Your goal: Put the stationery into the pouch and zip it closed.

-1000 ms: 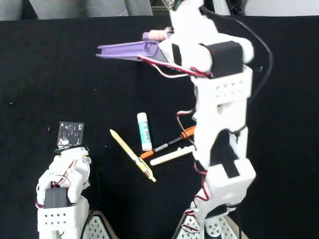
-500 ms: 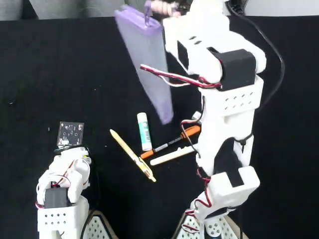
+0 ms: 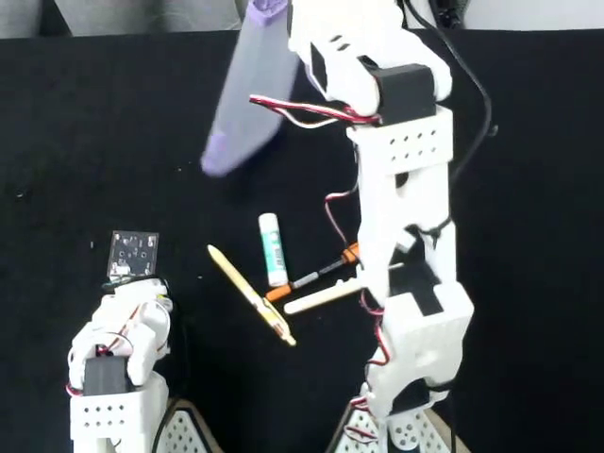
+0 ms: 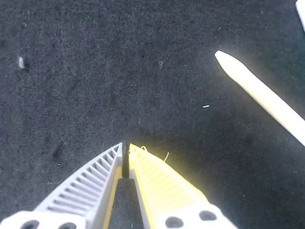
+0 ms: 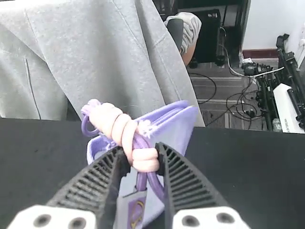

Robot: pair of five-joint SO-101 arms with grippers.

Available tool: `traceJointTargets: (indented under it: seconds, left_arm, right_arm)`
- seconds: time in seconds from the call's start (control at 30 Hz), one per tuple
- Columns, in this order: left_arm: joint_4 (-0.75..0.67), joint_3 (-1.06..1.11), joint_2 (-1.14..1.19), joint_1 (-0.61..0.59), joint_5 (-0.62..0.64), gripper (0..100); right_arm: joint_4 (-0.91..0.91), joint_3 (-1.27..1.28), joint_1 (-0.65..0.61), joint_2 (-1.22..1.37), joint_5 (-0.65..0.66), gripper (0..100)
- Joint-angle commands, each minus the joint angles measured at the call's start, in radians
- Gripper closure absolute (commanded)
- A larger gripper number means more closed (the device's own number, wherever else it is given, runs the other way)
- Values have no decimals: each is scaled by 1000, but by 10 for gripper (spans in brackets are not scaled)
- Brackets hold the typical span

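Note:
My right gripper point(image 5: 140, 153) is shut on the pink knotted cord point(image 5: 119, 128) at the zip end of the purple pouch point(image 5: 172, 125). The pouch point(image 3: 243, 94) hangs tilted in the air above the far middle of the table, under the raised right arm point(image 3: 401, 189). Below it on the black table lie a glue stick point(image 3: 272, 247), a cream pencil point(image 3: 250, 293), an orange pen point(image 3: 316, 274) and a white stick point(image 3: 326, 295). My left gripper point(image 4: 126, 149) is shut on nothing, low over the table, with the cream pencil's tip point(image 4: 257, 95) off to one side. The left arm point(image 3: 121, 344) sits folded at the near left.
The black table point(image 3: 94, 142) has free room on its left and far right. A person in grey clothing point(image 5: 86, 62) stands behind the table's far edge. Cables and equipment point(image 5: 248, 71) lie on the floor beyond.
The right arm has lifted higher with the pouch. The pouch has swung from lying flat to hanging down, its free end now pointing toward the near side. The left arm has not moved.

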Motion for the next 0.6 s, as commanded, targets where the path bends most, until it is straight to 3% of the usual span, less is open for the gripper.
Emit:
traceJointTargets:
  seconds: [0.0, 0.43, 0.57]
  left_arm:
    - [3, 22, 2, 15, 5, 970]
    - [3, 22, 2, 15, 5, 970]
    - [3, 22, 2, 15, 5, 970]
  right_arm:
    - [25, -12, -9, -21, -6, 960]
    - [473, -24, -14, -27, 170, 960]
    - [493, 50, -11, -47, 201, 960]
